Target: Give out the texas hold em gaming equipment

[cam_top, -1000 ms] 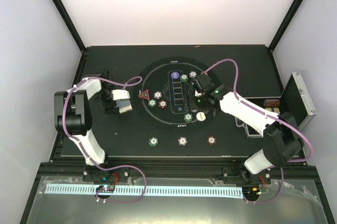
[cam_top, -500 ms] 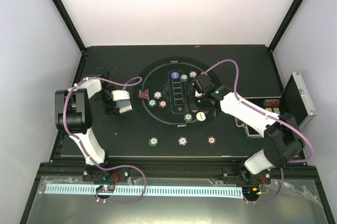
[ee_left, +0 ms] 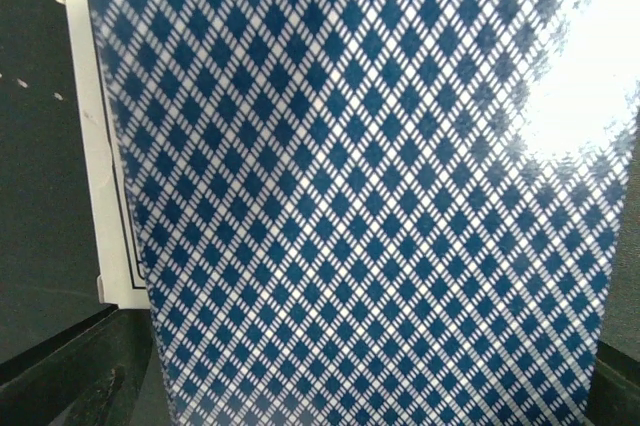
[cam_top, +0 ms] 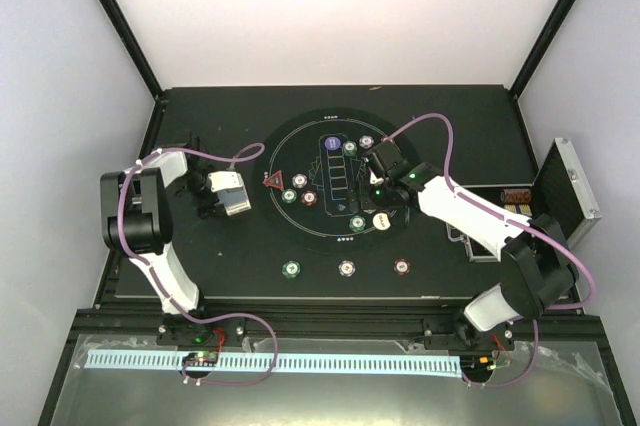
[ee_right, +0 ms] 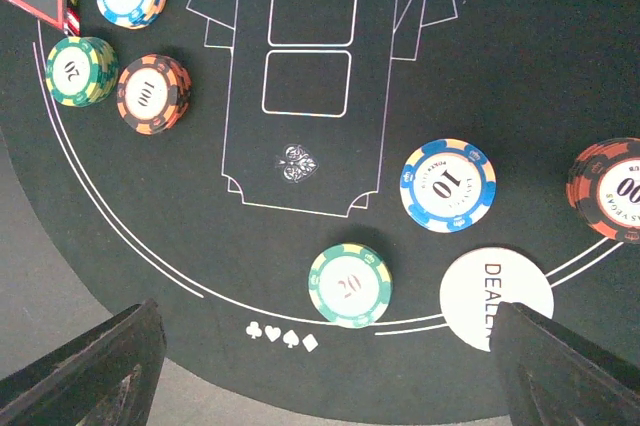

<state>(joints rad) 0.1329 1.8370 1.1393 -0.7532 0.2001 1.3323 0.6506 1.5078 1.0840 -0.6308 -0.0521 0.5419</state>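
The playing cards (cam_top: pixel 229 192) lie left of the round mat, at my left gripper (cam_top: pixel 214 196). In the left wrist view a blue diamond card back (ee_left: pixel 360 196) fills the frame and spans the gap between my wide-apart fingers (ee_left: pixel 60 376). A white card edge (ee_left: pixel 95 146) sticks out on the left. My right gripper (ee_right: pixel 322 311) hangs open over the mat with nothing in it. Below it lie a green 20 chip (ee_right: pixel 350 286), a white dealer disc (ee_right: pixel 490 296) and a blue-white 10 chip (ee_right: pixel 448 184). A red triangle (cam_top: pixel 272 182) and three small chip stacks (ee_right: pixel 150 91) lie further left.
Three single chips (cam_top: pixel 346 268) lie in a row near the table's front edge. A purple disc (cam_top: pixel 332 143) and two chips sit at the mat's far side. The open silver-edged case (cam_top: pixel 565 191) stands at the right edge, beside my right arm.
My left gripper and the cards have barely moved. The right arm has barely moved.
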